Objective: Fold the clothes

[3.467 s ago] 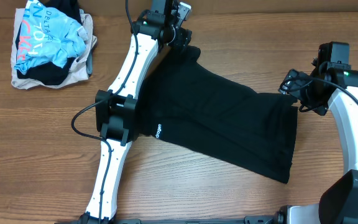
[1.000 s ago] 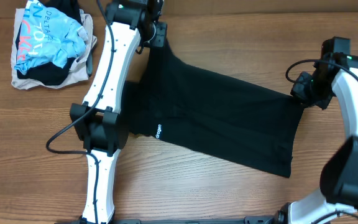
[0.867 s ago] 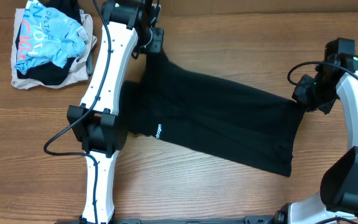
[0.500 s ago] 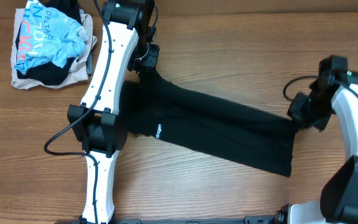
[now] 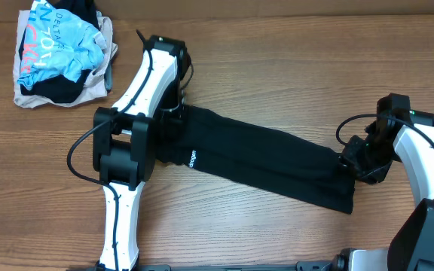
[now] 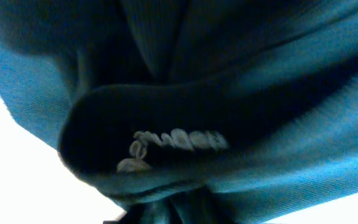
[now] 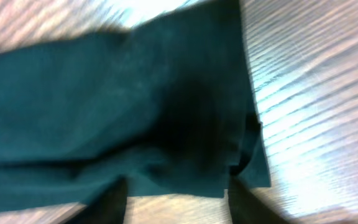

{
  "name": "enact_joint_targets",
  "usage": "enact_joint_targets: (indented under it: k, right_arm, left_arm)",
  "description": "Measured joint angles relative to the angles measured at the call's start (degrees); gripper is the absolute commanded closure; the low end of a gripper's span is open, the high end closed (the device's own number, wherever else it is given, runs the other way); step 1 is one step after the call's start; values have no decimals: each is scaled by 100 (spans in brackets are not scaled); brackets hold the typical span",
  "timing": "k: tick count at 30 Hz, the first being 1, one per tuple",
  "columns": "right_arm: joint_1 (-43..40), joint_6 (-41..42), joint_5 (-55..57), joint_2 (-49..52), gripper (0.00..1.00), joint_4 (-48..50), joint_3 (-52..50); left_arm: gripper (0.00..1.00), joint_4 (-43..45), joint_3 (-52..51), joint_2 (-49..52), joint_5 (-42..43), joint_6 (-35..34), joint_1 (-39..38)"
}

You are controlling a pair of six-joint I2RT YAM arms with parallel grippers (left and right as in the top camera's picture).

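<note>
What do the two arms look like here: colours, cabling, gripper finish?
Both are glossy white links with chunky black joint housings. The left arm has a loose black elbow cable looping out beside it; the right arm has a black wrist cable. The left gripper and right gripper are black. No markings legible.

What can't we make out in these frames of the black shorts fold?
- Left gripper: in the overhead view its own white arm covers it. The left wrist view is filled by the black thin-fabric garment, so open or shut is unclear.
- Right gripper: the right wrist view is blurred and the fingers are cut by the bottom edge, so contact with the fabric is unclear.
- Small white logo print: too small overhead, blurred at left wrist.
</note>
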Motion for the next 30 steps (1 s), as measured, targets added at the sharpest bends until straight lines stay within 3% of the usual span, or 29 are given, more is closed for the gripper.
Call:
enact_joint_targets:
  k: [6,7,8,9,10,21,24,28,30]
  right_arm:
    - [0,-9,9,0,5,50,-66]
    - [0,-4,17,0,1,96,-74]
    - [0,-11,17,0,0,149,-79]
    - [0,-4,48,0,0,232,-92]
    - [0,-17,68,-2,0,304,-107]
    - [-245,-2,184,-20,0,1252,-911]
    - [-369,17,205,-20,5,1541,-1213]
    - [-402,149,162,-20,20,1965,-1617]
    - [-407,214,138,-79,35,2085,-1694]
  left_arm:
    - [53,98,-168,0,-249,52,0]
    - [46,103,-133,0,-264,52,0]
    - [32,107,-90,0,-280,52,0]
    - [5,87,55,2,-299,68,0]
    - [0,107,212,2,-317,61,0]
    - [0,59,2826,0,-407,-111,179]
    - [0,72,3182,-2,-378,-122,315]
    - [0,66,3265,-2,-376,-125,439]
    - [0,70,3265,-2,-374,-125,468]
